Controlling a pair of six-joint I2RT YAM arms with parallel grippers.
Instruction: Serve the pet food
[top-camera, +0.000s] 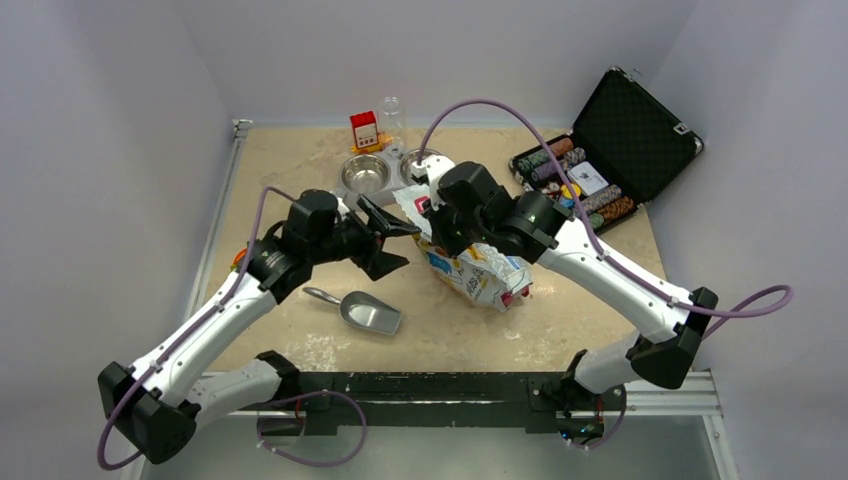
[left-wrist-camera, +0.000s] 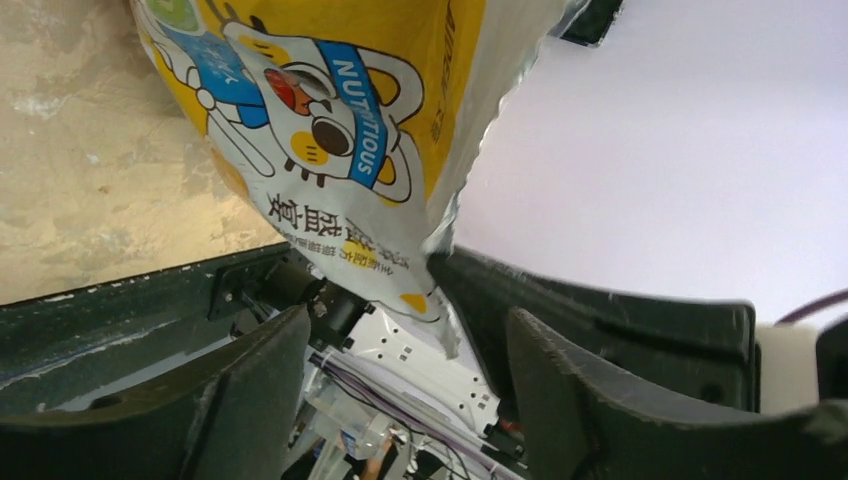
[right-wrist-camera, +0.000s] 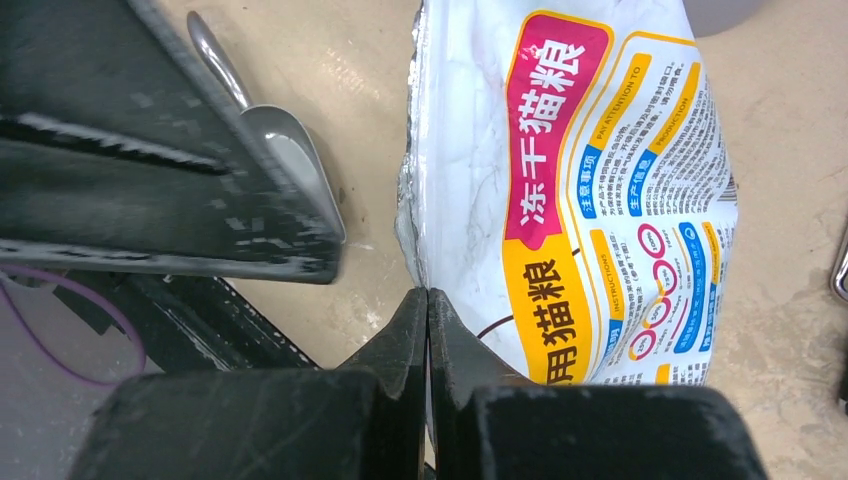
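The right gripper (right-wrist-camera: 428, 312) is pinching the cat-food bag (right-wrist-camera: 600, 200) by its edge at centre frame, jaws closed on it. The left gripper (left-wrist-camera: 405, 380) is gaping open beneath a bag corner, holding nothing. The pet food is not showing, presumably inside. That single pinch is risking a slip, tipping kibble out beside the metal scoop (top-camera: 370, 312).

Worktop (top-camera: 300, 170): beige, speckled, pale walls on three sides.
Metal scoop (top-camera: 368, 312) lies flat near the front, handle pointing left, apart from the printed bag (top-camera: 475, 270).
Bag is white and yellow with a cartoon figure, slanted across the centre.
Two steel bowls (top-camera: 365, 174) sit side by side at the back, with a small red-and-white box (top-camera: 365, 130) and a clear bottle (top-camera: 392, 115) just behind them.
Open black case (top-camera: 635, 125) at back right, with rows of coloured poker chips (top-camera: 560, 160) inside.
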